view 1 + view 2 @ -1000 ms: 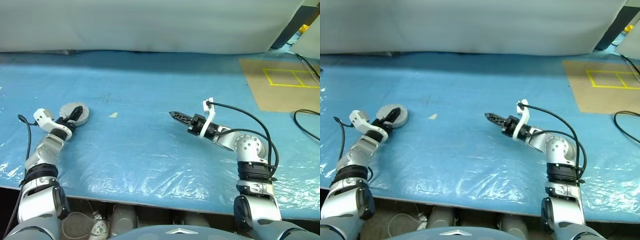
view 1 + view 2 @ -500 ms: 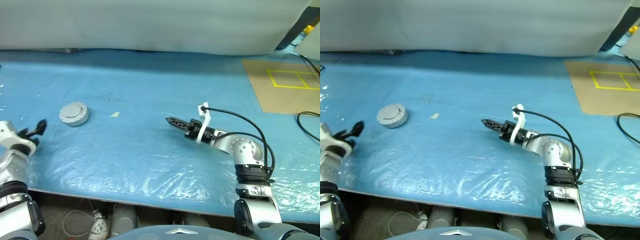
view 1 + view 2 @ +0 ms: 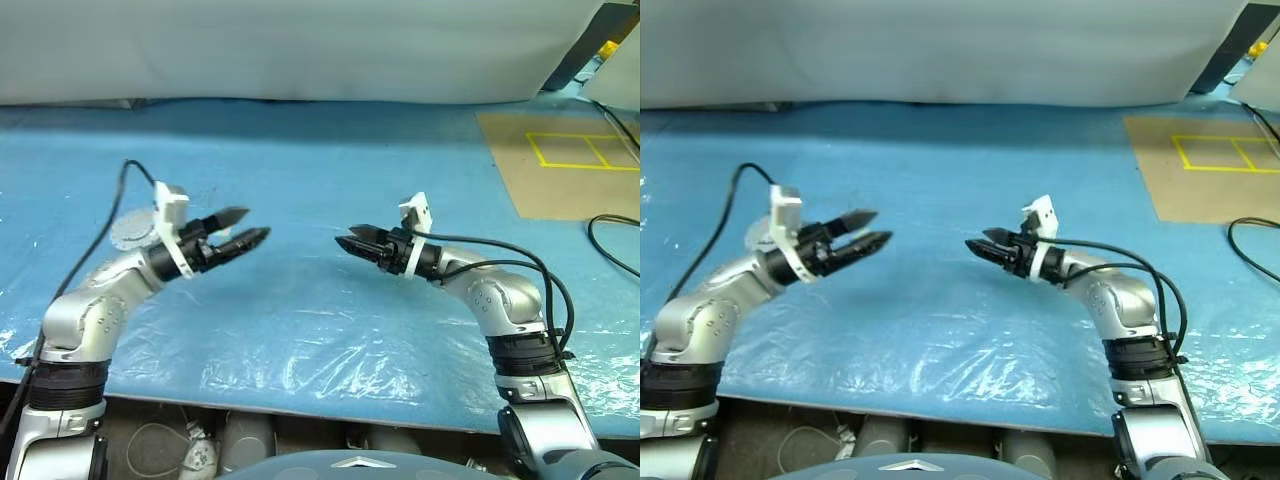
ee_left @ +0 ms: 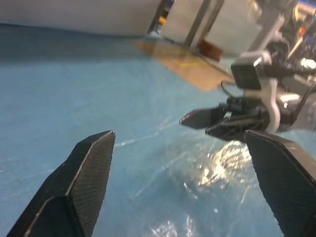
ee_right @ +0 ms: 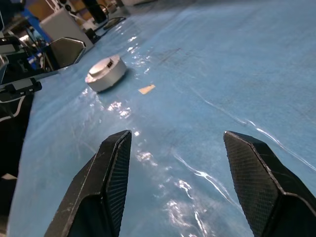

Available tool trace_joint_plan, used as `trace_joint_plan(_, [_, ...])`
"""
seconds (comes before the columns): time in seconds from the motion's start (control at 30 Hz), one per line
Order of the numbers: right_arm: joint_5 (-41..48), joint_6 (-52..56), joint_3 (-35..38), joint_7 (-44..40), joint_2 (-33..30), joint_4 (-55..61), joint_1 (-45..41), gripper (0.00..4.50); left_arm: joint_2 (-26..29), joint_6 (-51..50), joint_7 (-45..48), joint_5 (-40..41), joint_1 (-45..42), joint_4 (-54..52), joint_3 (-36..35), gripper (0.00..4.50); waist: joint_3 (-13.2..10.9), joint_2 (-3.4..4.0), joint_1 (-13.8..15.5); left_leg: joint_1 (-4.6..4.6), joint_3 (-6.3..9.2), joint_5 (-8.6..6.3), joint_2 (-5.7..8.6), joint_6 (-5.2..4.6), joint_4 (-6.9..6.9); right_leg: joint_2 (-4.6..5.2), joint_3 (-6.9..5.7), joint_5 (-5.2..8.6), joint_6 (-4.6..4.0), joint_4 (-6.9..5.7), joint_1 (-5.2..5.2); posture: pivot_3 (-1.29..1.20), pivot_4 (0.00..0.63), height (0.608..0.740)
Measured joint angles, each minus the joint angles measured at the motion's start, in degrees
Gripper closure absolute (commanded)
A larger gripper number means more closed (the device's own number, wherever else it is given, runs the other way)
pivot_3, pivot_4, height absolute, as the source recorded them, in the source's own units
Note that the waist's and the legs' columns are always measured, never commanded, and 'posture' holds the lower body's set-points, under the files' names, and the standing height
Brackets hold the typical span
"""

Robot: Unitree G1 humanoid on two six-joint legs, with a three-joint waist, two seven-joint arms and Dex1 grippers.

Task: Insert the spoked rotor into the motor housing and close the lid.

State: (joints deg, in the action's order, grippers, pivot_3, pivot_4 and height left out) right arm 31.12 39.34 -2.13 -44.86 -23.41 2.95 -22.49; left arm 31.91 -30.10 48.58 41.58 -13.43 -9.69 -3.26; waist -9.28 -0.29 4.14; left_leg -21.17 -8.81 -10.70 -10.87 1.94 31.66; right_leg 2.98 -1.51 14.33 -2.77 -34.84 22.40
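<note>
Blue plastic sheeting covers the desk (image 3: 320,170). One round grey closed motor housing with its lid (image 5: 105,73) lies at about nine o'clock on the desk, partly behind the left arm. Two hands hover above mid-desk, tips facing each other: left hand (image 3: 246,228) released, empty; right hand (image 3: 352,242) parted, empty. One tan board with yellow lines (image 3: 560,165) sits at two o'clock.

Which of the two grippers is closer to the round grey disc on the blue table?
The left gripper: the grey disc lies just behind its arm, while the right gripper hovers well off to the other side. Both are open and empty.
</note>
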Motion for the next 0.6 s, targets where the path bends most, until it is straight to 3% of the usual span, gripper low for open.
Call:
trace_joint_plan(0.17, [-1.80,-2.48,-0.25,-0.04,-1.33,1.41,2.89,1.41,-4.95,7.01,1.24,-7.94,3.04,4.33,5.91,0.11,0.00,-0.01,-0.15,-0.04,0.06,0.00,-0.03,-0.01,-0.01,-0.03,-0.05,-0.01,0.02,0.00,0.00,0.00,0.150,0.740])
trace_joint_plan(0.6, [-3.20,-5.30,0.05,1.25,-1.76,3.76,5.53,1.41,-8.40,14.08,-2.08,-12.58,0.35,7.49,2.72,0.11,0.00,0.00,-0.18,0.05,0.05,0.01,-0.03,-0.06,0.12,-0.02,0.00,0.04,-0.07,-0.02,-0.10,0.00,0.150,0.740])
